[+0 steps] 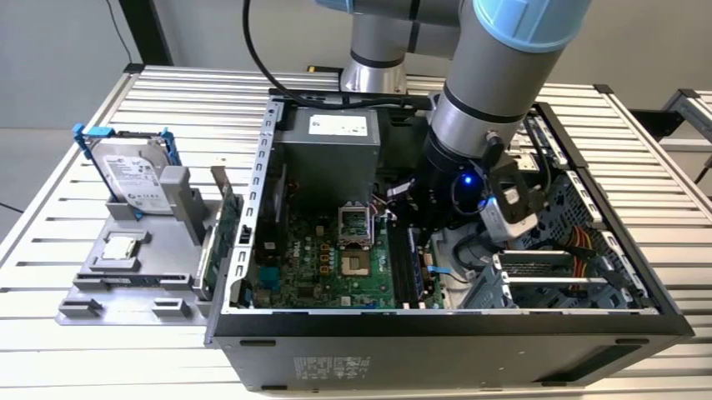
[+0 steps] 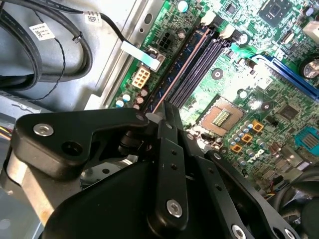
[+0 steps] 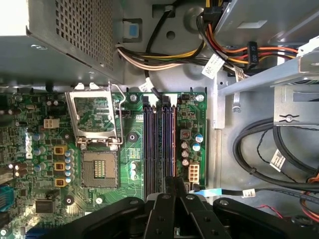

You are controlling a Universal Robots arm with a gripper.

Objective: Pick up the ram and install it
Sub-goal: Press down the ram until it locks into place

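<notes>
The ram (image 3: 172,144) stands on edge in the motherboard slot nearest the case's cable side. I see it edge-on as a thin copper-toned line (image 2: 180,69) and as a blue strip (image 1: 419,268) in the exterior view. My gripper (image 3: 173,185) sits over the middle of the stick, its black fingers (image 2: 169,117) shut around the board's top edge. In the exterior view the gripper (image 1: 418,240) reaches down inside the open computer case. The neighbouring black slots (image 3: 149,144) are empty.
A CPU socket (image 3: 99,164) lies beside the slots, and black cables (image 3: 259,149) run on the other side. The power supply (image 1: 328,150) fills the case's back. Outside, on the exterior view's left, a grey fixture (image 1: 112,287) holds a hard drive (image 1: 139,171) and a green expansion card (image 1: 228,237).
</notes>
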